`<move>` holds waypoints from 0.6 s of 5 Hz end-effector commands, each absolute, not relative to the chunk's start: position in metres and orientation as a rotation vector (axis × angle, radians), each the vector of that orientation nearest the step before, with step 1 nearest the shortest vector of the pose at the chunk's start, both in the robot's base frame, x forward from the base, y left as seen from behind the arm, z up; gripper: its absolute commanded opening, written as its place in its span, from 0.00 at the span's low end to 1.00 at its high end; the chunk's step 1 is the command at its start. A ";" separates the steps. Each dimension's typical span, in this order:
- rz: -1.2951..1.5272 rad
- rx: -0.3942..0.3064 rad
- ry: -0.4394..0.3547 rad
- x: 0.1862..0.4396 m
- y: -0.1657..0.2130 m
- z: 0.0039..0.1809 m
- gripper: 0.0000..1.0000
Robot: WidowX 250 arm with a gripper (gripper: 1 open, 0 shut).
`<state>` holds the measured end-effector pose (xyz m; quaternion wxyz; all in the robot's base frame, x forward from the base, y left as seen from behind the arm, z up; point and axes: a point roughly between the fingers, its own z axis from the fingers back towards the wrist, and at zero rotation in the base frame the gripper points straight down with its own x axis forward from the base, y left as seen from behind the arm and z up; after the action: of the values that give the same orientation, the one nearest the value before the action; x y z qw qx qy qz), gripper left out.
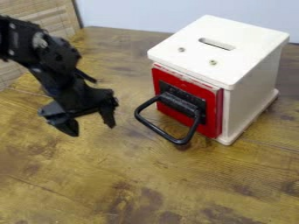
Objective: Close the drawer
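Toward the left edge of the tabletop (140, 188): black arm reaching in from the upper left, pincer (87, 118) low over the wood, fingers spread apart and pointing down, nothing between them. Apart from the handle — a clear strip of bare wood in between.

Middle of the tabletop: large black loop handle (165, 122), hanging forward and down from the red front, its lower bar resting on or just above the wood; hard to say which.

Toward the right edge and far corner: the drawer (184, 100), red front panel with a dark recess, seated in the cream-white box (228, 66) with a slot on top. Red front appears to sit close against the box; looks shut.

Judged progress: drawer looks shut already, arm drawing back to the left, so the push itself probably done. Remaining, as it seems — only to draw the arm further back to the left, away from the closed drawer. Worth minding the loop handle, likely to swing or snag if caught.
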<state>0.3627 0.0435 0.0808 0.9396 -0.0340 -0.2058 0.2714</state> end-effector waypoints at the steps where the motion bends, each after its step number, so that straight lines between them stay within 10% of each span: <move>1: 0.507 -0.043 -0.503 0.346 0.056 0.129 1.00; 3: 0.501 0.016 -0.522 0.317 0.075 0.159 1.00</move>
<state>0.3155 0.0668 0.1341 0.9461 0.0041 -0.2183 0.2392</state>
